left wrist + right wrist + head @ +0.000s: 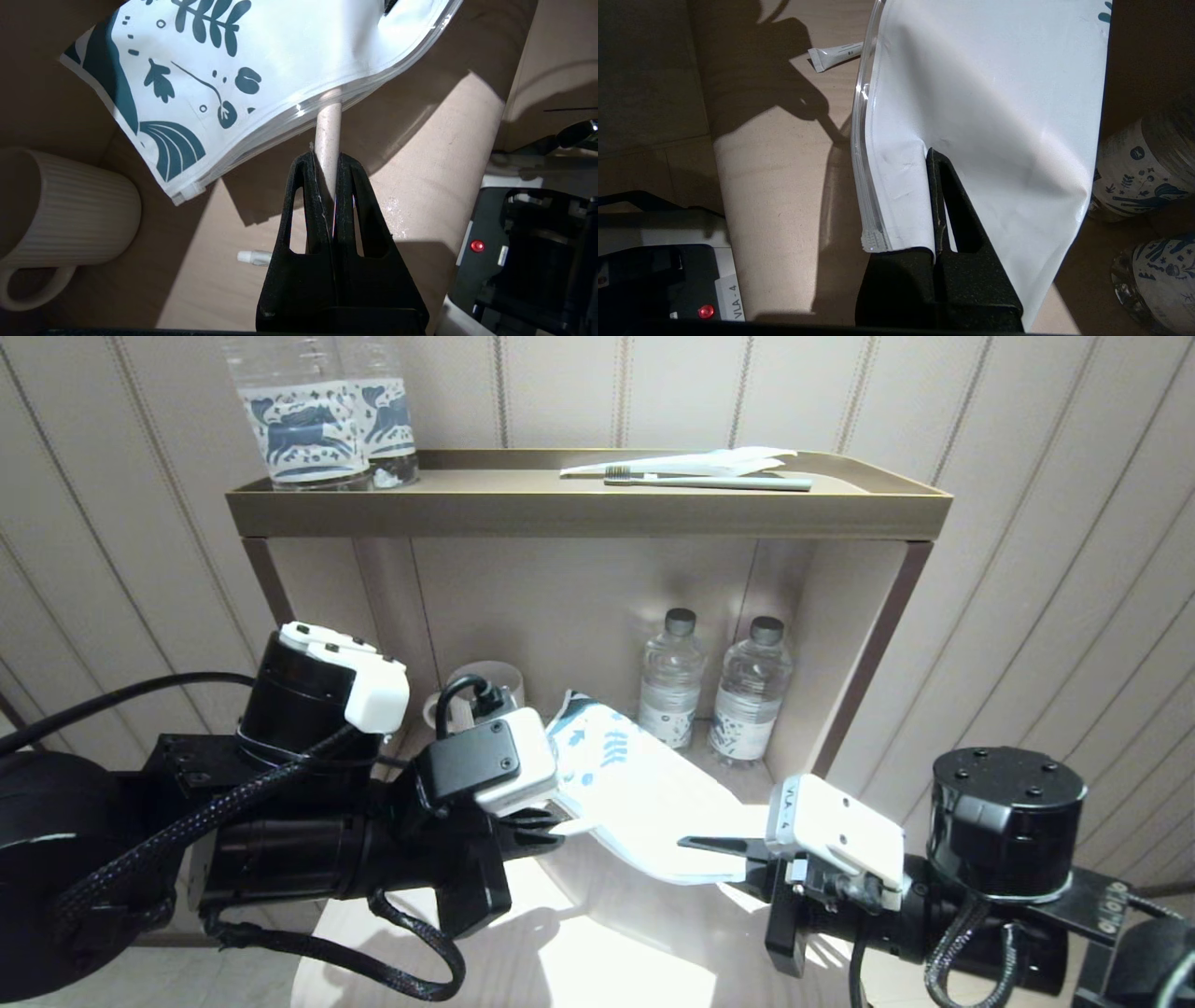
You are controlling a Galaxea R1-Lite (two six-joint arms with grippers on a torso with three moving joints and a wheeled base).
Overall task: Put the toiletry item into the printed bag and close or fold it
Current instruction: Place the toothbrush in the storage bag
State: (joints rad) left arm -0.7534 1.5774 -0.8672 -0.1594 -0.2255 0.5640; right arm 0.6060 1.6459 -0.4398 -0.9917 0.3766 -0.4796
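The printed bag (pixel 644 789), white with teal leaf motifs, hangs tilted above the table between both grippers; it also shows in the left wrist view (pixel 280 56) and the right wrist view (pixel 994 93). My left gripper (pixel 549 828) (pixel 327 161) is shut on the toiletry item (pixel 328 128), a pale beige stick whose far end enters the bag's clear zip edge. The rest of the stick is hidden inside. My right gripper (pixel 698 845) (pixel 931 158) is shut on the bag's near corner beside the zip; one finger is hidden behind the plastic.
A small white tube (pixel 254 257) (pixel 836 53) lies on the light table (pixel 597 943). A ribbed mug (pixel 60 214) stands left and two water bottles (pixel 709 695) stand at the alcove's back. The shelf (pixel 588 509) above carries a toothbrush (pixel 709 481) and printed bottles (pixel 299 420).
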